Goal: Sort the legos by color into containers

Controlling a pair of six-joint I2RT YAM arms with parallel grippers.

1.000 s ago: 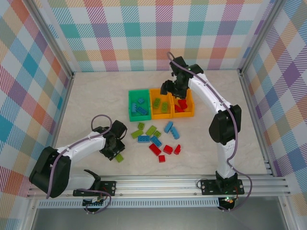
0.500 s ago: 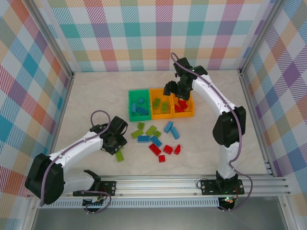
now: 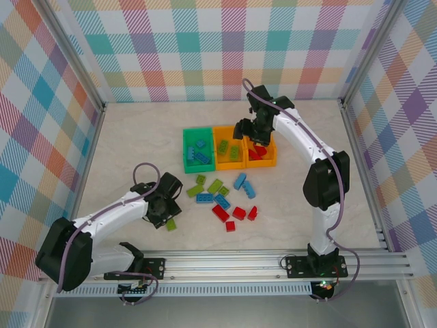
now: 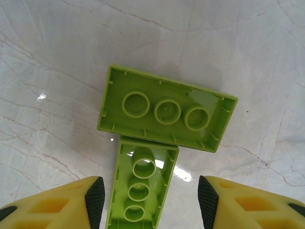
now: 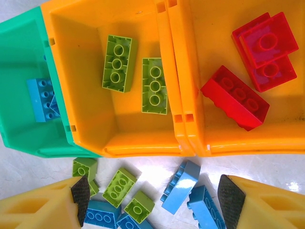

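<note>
Well, I'm hovering my spread left hand [image 4: 151, 200] over two lime legos [image 4: 167, 114]; most are lying unsorted near the green bin [image 3: 186, 147].

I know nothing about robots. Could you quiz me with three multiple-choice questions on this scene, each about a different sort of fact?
1. How many lime green bricks lie in the middle orange bin?
A. none
B. two
C. five

2. Where do the sorted blue bricks lie?
A. green bin
B. middle orange bin
C. right orange bin

3. How do the left fingers stand over the two upturned lime bricks on the table?
A. open
B. shut on one brick
C. shut on both

Answers:
1 B, the right wrist view shows two side by side.
2 A, blue studs show inside the green walls.
3 A, a wide gap separates them, with one brick's end between.
</note>
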